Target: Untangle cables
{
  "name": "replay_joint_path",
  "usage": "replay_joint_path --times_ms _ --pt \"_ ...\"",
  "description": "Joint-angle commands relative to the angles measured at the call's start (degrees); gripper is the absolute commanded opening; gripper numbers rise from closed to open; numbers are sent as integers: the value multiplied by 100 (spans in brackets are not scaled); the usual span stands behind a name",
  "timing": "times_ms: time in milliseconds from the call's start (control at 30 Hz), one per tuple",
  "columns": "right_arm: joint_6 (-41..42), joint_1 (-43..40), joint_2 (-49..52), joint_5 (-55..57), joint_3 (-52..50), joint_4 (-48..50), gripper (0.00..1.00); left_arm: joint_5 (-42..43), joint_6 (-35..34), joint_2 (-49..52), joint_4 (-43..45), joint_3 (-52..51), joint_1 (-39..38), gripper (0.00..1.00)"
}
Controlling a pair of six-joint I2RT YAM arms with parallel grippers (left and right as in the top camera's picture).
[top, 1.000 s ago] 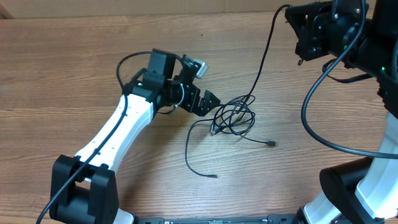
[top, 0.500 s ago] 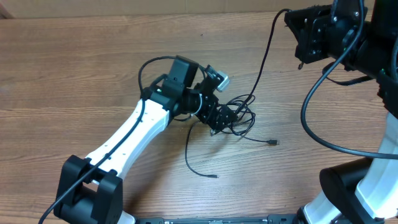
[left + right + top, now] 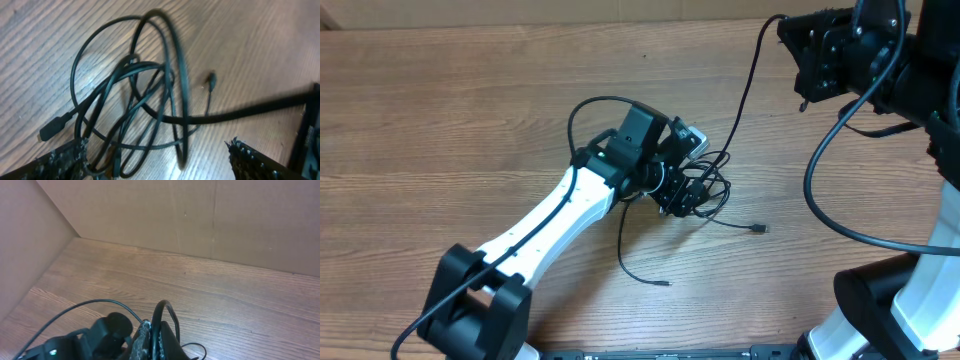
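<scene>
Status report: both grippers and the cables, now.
Left gripper open, straddling the tangle. Right gripper shut on one cable, held up. Loops crossed, not yet untangled. No obstruction seen.

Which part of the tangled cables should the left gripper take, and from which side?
Probably the middle of the cables, where several strands cross and bunch, coming in at a slant from the left: the coil hangs from the cable the right gripper holds up, and the left gripper stands open astride it. A single outer loop would likely just slide out.

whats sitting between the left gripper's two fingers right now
Tangled loops of the cables lie inside the open left gripper, between its two fingers; the left wrist view shows it.
</scene>
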Motion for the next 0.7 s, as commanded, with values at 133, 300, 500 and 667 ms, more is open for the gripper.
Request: replay_joint_path --times_ms 133,300,500,667 --pt "2 -26 -173 -44 140 26 4 -201 -634 450 435 -28 -48 62" --pt "2 -26 -173 -44 140 15 4 -199 -813 448 651 -26 -48 17" --pt "2 -26 -173 -15 136 4 4 -184 -887 367 590 286 -35 6" --pt "0 -26 -173 271 -87 4 4 -501 -861 120 22 1021 85 6"
